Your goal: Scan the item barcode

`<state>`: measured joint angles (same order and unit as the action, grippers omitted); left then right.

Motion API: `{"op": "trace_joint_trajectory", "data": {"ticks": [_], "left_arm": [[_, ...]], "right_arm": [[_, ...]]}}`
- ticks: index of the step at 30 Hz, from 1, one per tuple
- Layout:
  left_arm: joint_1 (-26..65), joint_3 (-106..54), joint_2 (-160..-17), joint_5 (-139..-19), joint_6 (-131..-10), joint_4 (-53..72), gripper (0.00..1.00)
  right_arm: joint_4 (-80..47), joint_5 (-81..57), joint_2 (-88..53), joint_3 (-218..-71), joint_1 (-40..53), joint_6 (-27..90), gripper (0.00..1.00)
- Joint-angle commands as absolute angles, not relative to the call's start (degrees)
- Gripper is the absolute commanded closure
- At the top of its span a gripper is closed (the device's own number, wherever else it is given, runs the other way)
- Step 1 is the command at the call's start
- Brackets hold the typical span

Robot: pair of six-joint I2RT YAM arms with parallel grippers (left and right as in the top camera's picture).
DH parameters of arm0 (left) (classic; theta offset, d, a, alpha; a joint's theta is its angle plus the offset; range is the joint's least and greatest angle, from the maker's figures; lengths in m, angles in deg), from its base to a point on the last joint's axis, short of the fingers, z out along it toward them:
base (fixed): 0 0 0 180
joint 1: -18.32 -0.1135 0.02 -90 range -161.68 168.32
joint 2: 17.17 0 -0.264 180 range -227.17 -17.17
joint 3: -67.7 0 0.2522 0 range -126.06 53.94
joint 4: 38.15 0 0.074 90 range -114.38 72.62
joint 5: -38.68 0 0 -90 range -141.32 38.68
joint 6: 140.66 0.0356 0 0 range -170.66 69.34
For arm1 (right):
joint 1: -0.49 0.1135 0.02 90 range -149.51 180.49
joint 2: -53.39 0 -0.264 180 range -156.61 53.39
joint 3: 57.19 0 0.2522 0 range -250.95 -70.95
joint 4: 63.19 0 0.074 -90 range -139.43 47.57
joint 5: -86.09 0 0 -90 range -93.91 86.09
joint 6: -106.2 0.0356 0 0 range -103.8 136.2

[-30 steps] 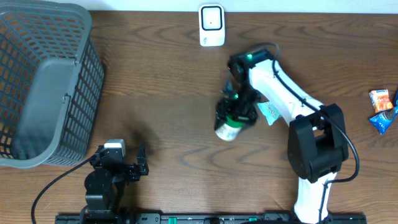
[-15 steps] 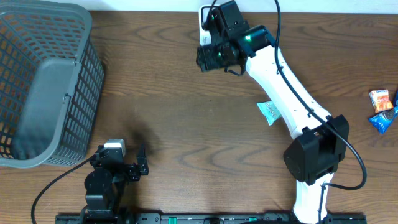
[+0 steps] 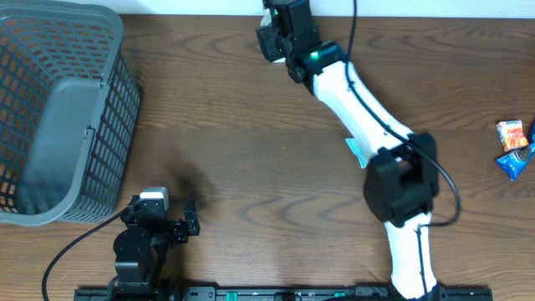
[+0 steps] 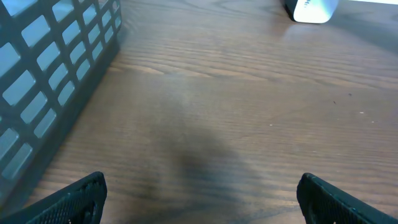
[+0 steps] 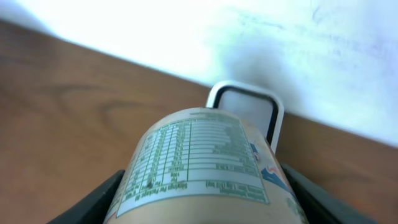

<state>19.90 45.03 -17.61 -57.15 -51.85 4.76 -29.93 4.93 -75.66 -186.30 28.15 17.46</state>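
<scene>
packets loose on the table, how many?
3: teal packet mid-table, partly under the right arm; orange packet and blue packet at the right edge. Others may be hidden.

Open counter (image 3: 242,159) lies between the basket (image 3: 58,109) at left and the right arm (image 3: 358,102), which crosses diagonally from the near edge to the far edge. There its end effector (image 5: 208,190) holds a bottle (image 5: 199,149) just before the scanner (image 5: 245,109), blocking that approach. Ahead of the left end effector (image 4: 202,194), bare wood runs on, the basket wall flanking its left. Snack packets (image 3: 512,134) occupy the right edge.
</scene>
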Motion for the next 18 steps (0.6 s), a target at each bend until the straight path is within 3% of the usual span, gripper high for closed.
{"op": "trace_joint_trajectory", "data": {"ticks": [1,10,18], "left_arm": [[19.62,45.89,-17.5,-56.73,-50.87,4.74,0.02],[19.62,45.89,-17.5,-56.73,-50.87,4.74,0.02],[19.62,45.89,-17.5,-56.75,-50.87,4.74,0.02]], "right_arm": [[-37.45,10.06,-78.59,-187.09,27.21,11.93,0.59],[-58.21,10.33,-87.07,-187.09,24.09,11.62,0.6],[-63.8,8.01,-90.96,-187.09,23.8,11.43,0.58]]}}
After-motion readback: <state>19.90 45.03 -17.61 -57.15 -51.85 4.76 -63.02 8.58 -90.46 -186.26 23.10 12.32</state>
